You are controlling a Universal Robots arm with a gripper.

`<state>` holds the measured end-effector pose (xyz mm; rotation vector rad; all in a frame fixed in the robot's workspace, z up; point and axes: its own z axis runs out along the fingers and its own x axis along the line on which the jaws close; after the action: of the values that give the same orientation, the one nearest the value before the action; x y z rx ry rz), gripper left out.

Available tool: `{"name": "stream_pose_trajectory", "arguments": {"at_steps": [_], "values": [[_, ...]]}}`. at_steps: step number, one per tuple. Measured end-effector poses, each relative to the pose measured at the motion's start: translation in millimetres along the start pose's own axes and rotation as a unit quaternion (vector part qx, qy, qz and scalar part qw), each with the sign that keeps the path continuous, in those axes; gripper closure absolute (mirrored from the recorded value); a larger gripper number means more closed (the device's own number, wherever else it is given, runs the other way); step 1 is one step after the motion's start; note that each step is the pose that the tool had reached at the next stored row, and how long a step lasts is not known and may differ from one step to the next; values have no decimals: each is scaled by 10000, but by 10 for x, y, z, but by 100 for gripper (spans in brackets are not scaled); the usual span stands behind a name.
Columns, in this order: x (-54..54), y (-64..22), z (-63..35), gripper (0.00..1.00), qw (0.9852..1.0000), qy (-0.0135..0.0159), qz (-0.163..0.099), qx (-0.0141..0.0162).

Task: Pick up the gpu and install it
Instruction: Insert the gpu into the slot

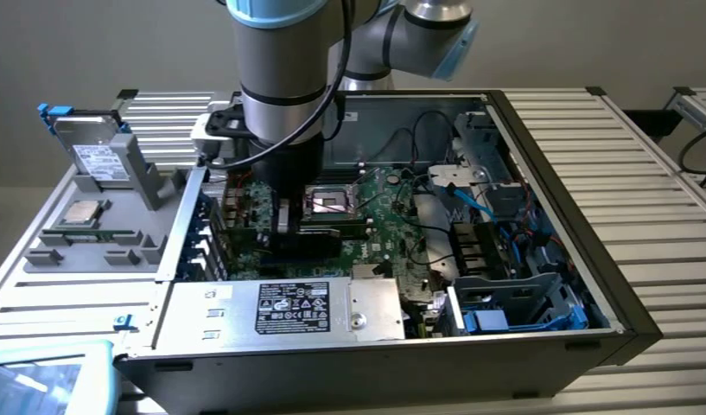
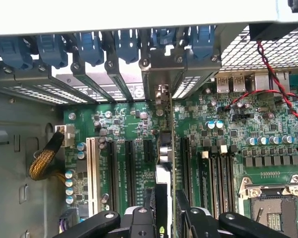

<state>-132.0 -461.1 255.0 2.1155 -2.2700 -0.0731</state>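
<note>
Squinting at gpu (image 2: 164, 148) — edge-on, faces hidden, can't tell if bottom edge sits in slot. Arm reaching straight down into case (image 1: 574, 207), wrist vertical. Gripper (image 2: 165, 203) half closed, clamped on gpu — thin upright sliver between fingers, metal bracket (image 2: 161, 64) at end farthest from gripper.

Wall: we record a plain grey wall (image 1: 99, 43) behind | Furniture: we note a table (image 1: 629, 147) of pale ribbed metal slats, and a second table (image 1: 701, 99) of like slats standing apart at the exterior view's right | Light: we find it even and soft.
</note>
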Motion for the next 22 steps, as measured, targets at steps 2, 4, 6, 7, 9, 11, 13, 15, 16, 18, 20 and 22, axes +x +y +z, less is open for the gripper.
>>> {"name": "stream_pose_trajectory", "arguments": {"at_steps": [2,4,6,7,9,11,13,15,16,18,20,22], "values": [[0,1,0,73,10000,1,9,-8],[0,2,-1,73,10000,2,10,-10],[0,1,-1,73,10000,3,10,-11],[0,0,-1,73,10000,3,10,-11],[0,-1,-1,73,10000,2,10,-12],[0,-2,-1,73,10000,1,9,-13],[-1,-2,0,73,10000,3,10,-14],[0,-2,5,73,10000,3,9,-17],[0,-3,9,73,10000,3,9,-22],[0,-3,14,73,10000,4,10,-32],[0,-3,20,73,10000,2,10,-39],[0,-3,28,73,10000,0,10,-45]]}}
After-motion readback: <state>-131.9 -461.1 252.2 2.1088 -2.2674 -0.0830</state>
